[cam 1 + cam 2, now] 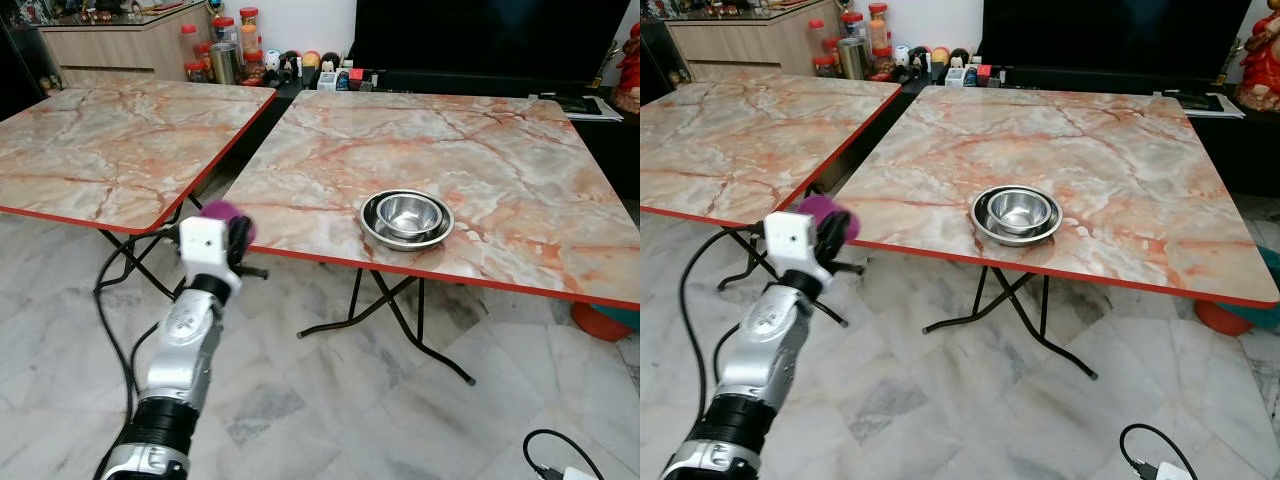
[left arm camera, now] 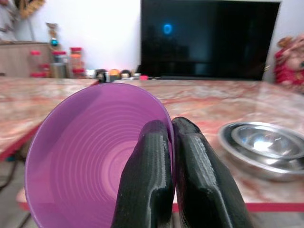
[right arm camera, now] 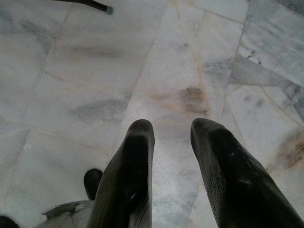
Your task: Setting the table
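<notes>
My left gripper (image 2: 172,126) is shut on the rim of a purple plastic bowl (image 2: 90,156), one finger inside it and one outside. In the eye views the purple bowl (image 1: 228,220) is raised just before the near left corner of the right marble table (image 1: 470,170), above the level of its top. A small steel bowl (image 1: 410,213) sits inside a wider steel dish (image 1: 385,232) near that table's front edge. My right gripper (image 3: 173,130) hangs open over the floor, holding nothing.
A second marble table (image 1: 110,140) stands at the left, with a narrow gap between the two. Jars and small items line the back by a dark television (image 1: 480,35). Cables (image 1: 555,450) lie on the tiled floor at the right.
</notes>
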